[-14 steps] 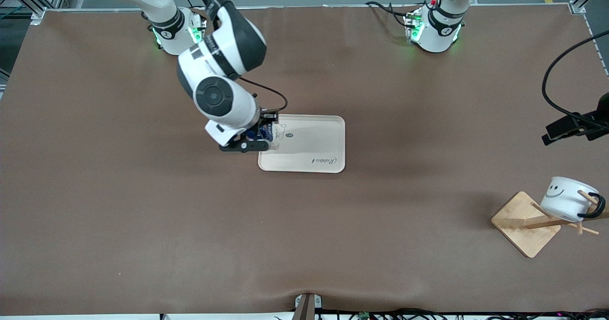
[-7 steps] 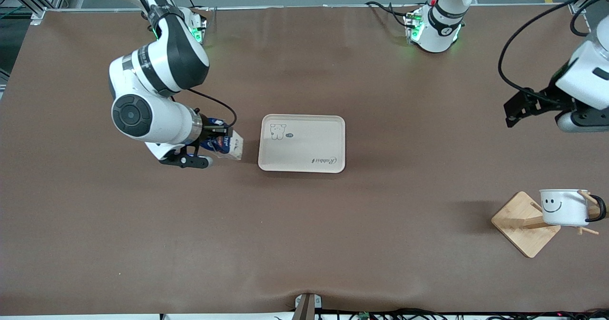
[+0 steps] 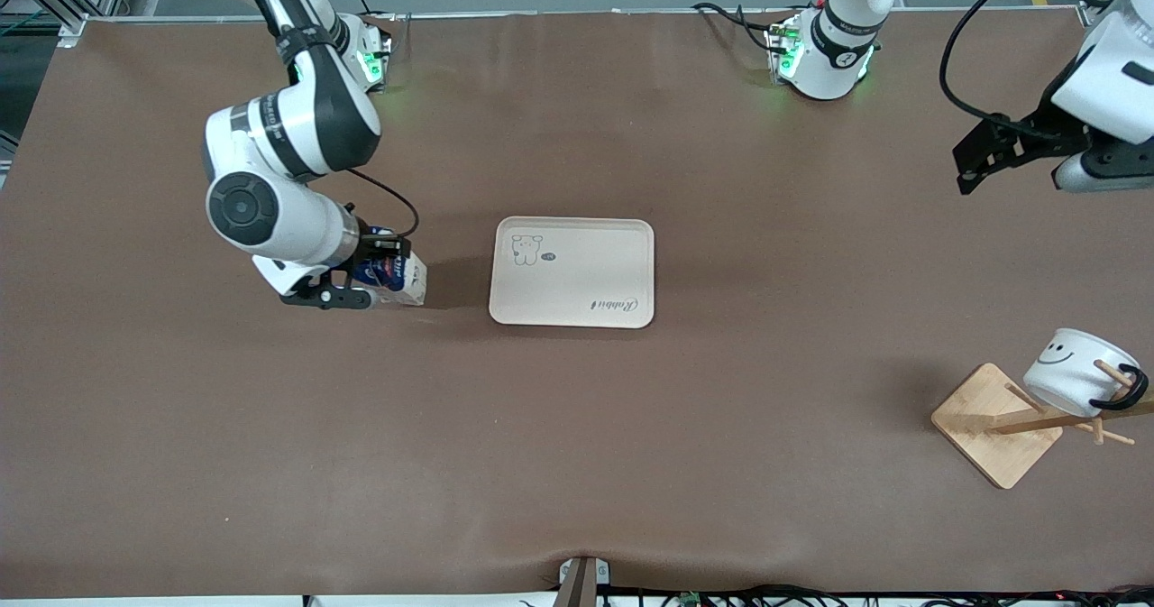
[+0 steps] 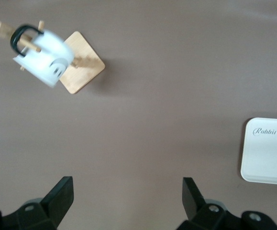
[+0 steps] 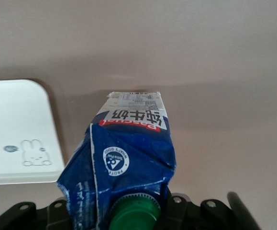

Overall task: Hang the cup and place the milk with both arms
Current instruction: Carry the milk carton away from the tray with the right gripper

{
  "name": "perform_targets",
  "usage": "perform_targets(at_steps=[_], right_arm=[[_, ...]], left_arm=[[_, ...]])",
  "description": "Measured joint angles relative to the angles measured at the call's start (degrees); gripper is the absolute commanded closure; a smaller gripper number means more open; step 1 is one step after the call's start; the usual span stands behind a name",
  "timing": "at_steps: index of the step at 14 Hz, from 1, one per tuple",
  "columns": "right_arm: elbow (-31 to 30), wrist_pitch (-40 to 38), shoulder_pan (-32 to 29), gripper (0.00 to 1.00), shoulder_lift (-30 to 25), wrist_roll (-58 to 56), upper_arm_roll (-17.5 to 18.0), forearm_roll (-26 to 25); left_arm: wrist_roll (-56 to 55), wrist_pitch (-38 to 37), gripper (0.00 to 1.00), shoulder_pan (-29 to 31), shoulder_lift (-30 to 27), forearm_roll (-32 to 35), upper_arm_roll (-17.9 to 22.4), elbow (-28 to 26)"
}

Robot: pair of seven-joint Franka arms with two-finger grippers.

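Observation:
The milk (image 3: 401, 280) is a blue and white carton with a green cap (image 5: 133, 216). My right gripper (image 3: 371, 275) is shut on its top, holding it tilted just over the table beside the cream tray (image 3: 577, 264), toward the right arm's end. In the right wrist view the milk (image 5: 131, 153) fills the middle, with the tray (image 5: 14, 120) at its side. The white smiley cup (image 3: 1076, 380) hangs by its black handle on a peg of the wooden rack (image 3: 992, 427). My left gripper (image 3: 969, 167) stands open in the air over the left arm's end, holding nothing. In the left wrist view the left gripper (image 4: 126, 197) sees the cup (image 4: 45, 62) blurred.
The rack's square bamboo base (image 4: 83, 69) sits near the table's corner at the left arm's end. A black cable (image 3: 956, 57) loops off the left arm. The tray (image 4: 267, 151) has nothing on it. Brown table surface lies all around.
My right gripper has carried the milk from the tray's corner away toward the right arm's end. The left arm has drawn back from the rack, and the cup is swinging on its peg.

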Motion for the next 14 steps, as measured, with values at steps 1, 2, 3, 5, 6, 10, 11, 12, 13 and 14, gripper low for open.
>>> perform_targets(at_steps=[1,2,3,5,6,10,11,12,13,14], right_arm=[[-1.12,0.27,-1.61,1.0,-0.8,-1.63,-0.03,-0.39],[-1.87,0.48,-3.45,1.0,-1.52,-3.62,-0.07,-0.81],[-2.37,0.52,-5.45,1.0,-2.15,-5.98,-0.12,-1.05],[-2.63,0.53,-9.75,1.0,-2.77,-10.98,-0.22,-1.29],[-2.71,0.53,-11.78,1.0,-2.88,-13.16,-0.27,-1.33],[-5.22,1.55,-17.04,1.0,-3.0,-16.51,-0.33,-5.02],[-6.78,3.47,-17.81,1.0,-3.01,-16.51,-0.32,-6.75],[-8.56,6.14,-18.71,1.0,-3.03,-16.99,-0.32,-7.98],[-10.21,8.51,-19.62,1.0,-3.04,-18.19,-0.33,-8.58],[-11.5,10.07,-20.52,1.0,-3.04,-19.7,-0.32,-8.72]], left_arm=[[0.07,0.0,0.0,-1.25,-1.25,-0.32,1.69,-1.32],[0.09,-0.05,0.0,-2.03,-2.24,-0.41,2.81,-2.32],[0.09,-0.18,0.0,-2.16,-2.83,-0.43,3.27,-2.91],[0.09,-0.27,0.0,-2.12,-3.12,-0.43,3.81,-3.3],[0.09,-0.27,0.0,-2.11,-3.09,-0.43,3.9,-3.33],[0.09,-0.27,0.0,-2.11,-3.08,-0.43,3.98,-3.34],[0.09,-0.27,0.0,-2.1,-3.08,-0.43,4.01,-3.34],[0.09,-0.26,0.0,-2.1,-3.08,-0.43,4.04,-3.33],[0.09,-0.26,0.0,-2.09,-3.08,-0.43,4.06,-3.33],[0.09,-0.26,0.0,-2.07,-3.08,-0.43,4.08,-3.33]])
